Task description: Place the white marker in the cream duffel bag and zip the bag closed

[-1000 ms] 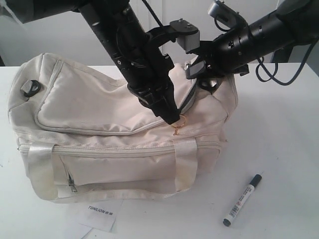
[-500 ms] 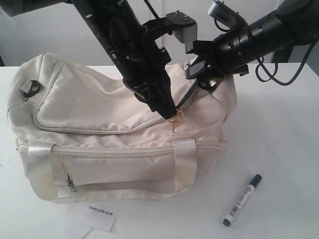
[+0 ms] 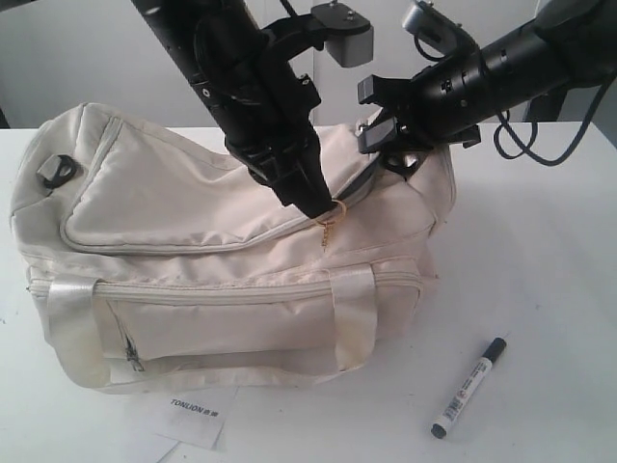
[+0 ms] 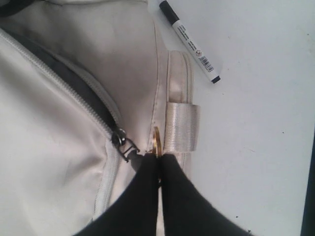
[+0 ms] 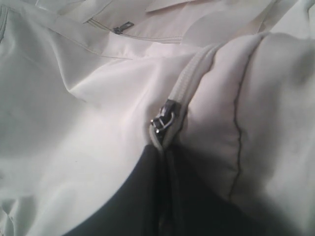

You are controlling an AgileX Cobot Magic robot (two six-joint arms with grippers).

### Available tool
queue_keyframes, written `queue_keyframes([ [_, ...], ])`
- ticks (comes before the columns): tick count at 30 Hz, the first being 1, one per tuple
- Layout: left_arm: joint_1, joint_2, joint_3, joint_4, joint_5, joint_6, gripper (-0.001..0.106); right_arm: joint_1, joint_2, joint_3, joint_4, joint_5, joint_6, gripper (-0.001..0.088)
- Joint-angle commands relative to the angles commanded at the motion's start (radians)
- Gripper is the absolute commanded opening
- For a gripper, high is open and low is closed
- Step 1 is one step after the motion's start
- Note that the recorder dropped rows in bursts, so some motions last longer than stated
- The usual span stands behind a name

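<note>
1. The cream duffel bag (image 3: 193, 203) rests on the white table (image 3: 549, 289). Its curved top zipper (image 4: 74, 81) looks parted at the bag's end under the right arm, with a dark strip showing along the teeth. This reads as the opening step, making a mouth for the pen to go through.
2. The left gripper (image 4: 158, 158) is over the bag's top, near its front handle strap (image 4: 181, 132). Its jaws are pressed together on a small gold ring (image 4: 156, 140) that hangs from the zipper slider (image 4: 119, 138). The ring probably gives the narrow fingertips something firm to tow the slider by.
3. The right gripper (image 5: 161, 152) is clamped fully down on the bag's fabric at the very end of the zipper track, just beside a second slider (image 5: 165, 120). It seems to act as an anchor, because a soft bag would otherwise slide or bunch under the other arm's pull.
4. The white marker (image 3: 469, 388) lies flat on the table, off the bag's front corner on the right arm's side and well apart from the fabric. Nothing touches it (both grippers are busy with the bag), so the loading step is not yet begun.
5. A white paper tag (image 3: 193, 417) lies at the foot of the bag's front pocket side, partly tucked under the edge.
</note>
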Motion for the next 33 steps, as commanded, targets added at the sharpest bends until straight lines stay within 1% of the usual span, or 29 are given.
queue_keyframes([
  [8, 0.000, -0.006, 0.000, 0.005, 0.000, -0.002, 0.000, 0.000, 0.000, 0.000, 0.000, -0.002, 0.000, 0.0000],
  [16, 0.000, -0.006, 0.000, 0.014, 0.000, -0.008, 0.000, -0.028, 0.000, 0.000, 0.000, 0.008, 0.000, 0.0000],
  [21, 0.000, -0.006, 0.000, 0.014, 0.000, -0.008, 0.000, -0.028, 0.000, 0.000, 0.000, 0.001, 0.000, 0.0000],
  [28, 0.000, -0.006, 0.000, 0.066, 0.000, -0.028, 0.000, -0.028, 0.000, 0.000, 0.000, -0.010, 0.000, 0.0000],
  [33, 0.000, -0.006, 0.000, 0.066, 0.000, -0.028, 0.000, -0.028, 0.000, 0.000, 0.000, -0.007, 0.000, 0.0000],
])
